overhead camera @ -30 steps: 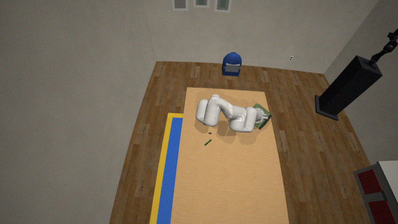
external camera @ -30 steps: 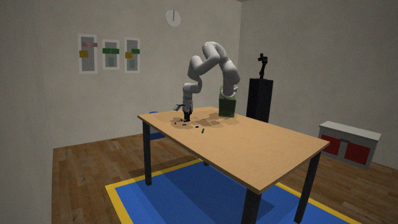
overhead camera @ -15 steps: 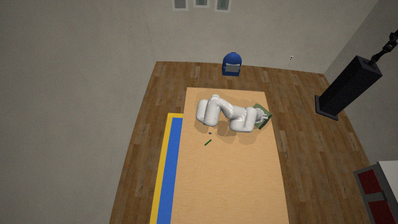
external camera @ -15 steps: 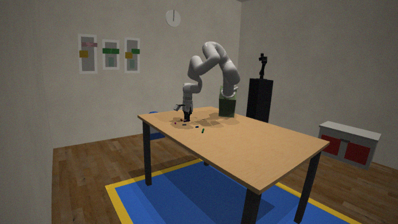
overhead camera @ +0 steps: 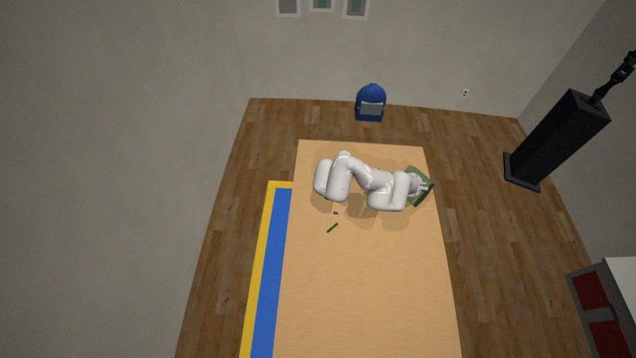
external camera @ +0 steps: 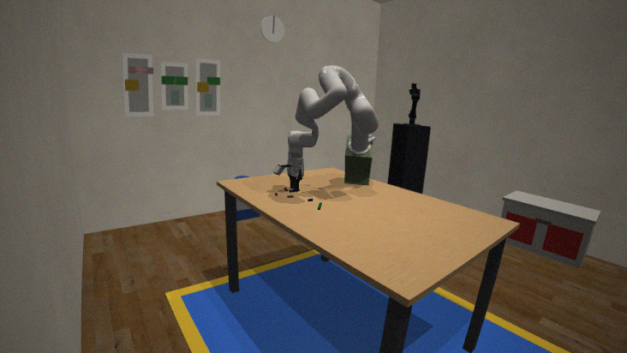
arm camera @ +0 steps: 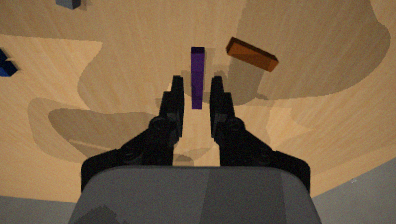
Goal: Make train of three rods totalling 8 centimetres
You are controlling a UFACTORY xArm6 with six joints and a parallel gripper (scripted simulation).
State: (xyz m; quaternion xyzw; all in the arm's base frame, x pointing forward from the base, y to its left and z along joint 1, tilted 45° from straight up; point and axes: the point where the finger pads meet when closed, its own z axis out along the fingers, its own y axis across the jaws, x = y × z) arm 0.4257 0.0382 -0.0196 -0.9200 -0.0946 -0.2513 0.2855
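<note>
Currently: gripper [external camera: 295, 190] [arm camera: 197, 89], parted, holding nothing | purple rod [external camera: 293, 190] [arm camera: 198, 80], on table [overhead camera: 365, 284] [external camera: 377, 224] [arm camera: 30, 165] between fingertips | step: apparently picking or just released | next: close if picking, otherwise lift away.
</note>
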